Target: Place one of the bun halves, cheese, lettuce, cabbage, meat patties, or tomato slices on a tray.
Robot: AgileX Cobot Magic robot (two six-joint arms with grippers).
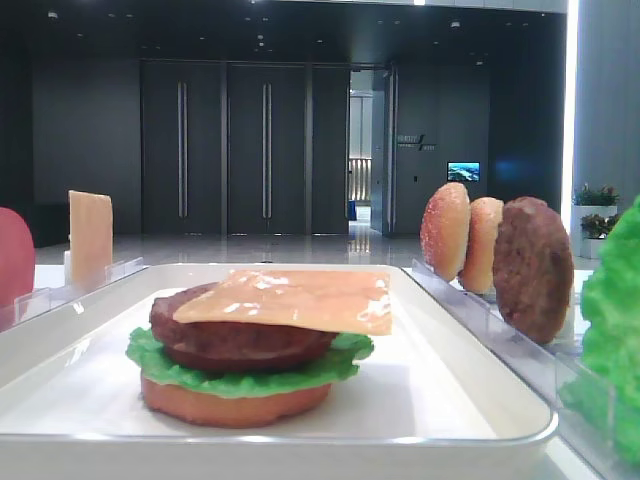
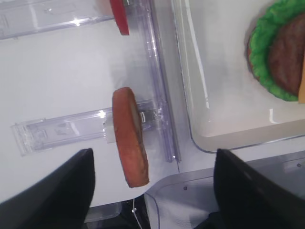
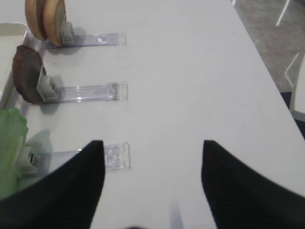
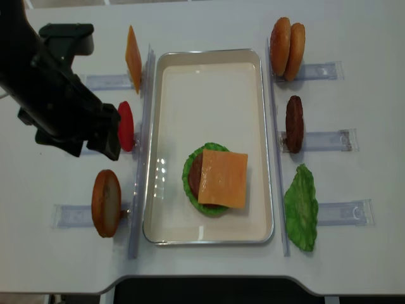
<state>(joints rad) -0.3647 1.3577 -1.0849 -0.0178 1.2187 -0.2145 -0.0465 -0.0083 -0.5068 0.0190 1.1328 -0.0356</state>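
From my overhead feed, the black left arm sits over the white table (image 4: 209, 266) at far left, its left gripper (image 2: 152, 191) showing in its wrist camera as two dark fingers (image 2: 62, 191) spread wide with nothing between them, hovering above a round tan-orange bun disc (image 4: 106, 202) that stands on edge in a clear acrylic holder rack (image 4: 76, 215). Just past the arm I see a flat round red tomato slice (image 4: 126, 126) and, farther back, a spare upright pale orange cheese slice (image 4: 133, 59), each in its own rack beside the tray's left edge. The large white rectangular tray with a raised shiny rim (image 4: 209, 57) fills the middle; on its near half rests a stack of bun base (image 1: 235, 403), ruffled green lettuce (image 1: 250, 375), dark brown rough patty (image 1: 240, 335) and, lying flat on top, the thin square pale orange glossy cheese (image 4: 223, 178), one corner overhanging the patty. Right of the tray stand two speckled bun halves (image 4: 286, 41), a dark brown meat patty (image 4: 294, 123) and a bright green lettuce leaf (image 4: 301, 208). The right gripper (image 3: 152, 186) hangs over bare table near those racks, its black fingers (image 3: 76, 186) wide apart and empty.
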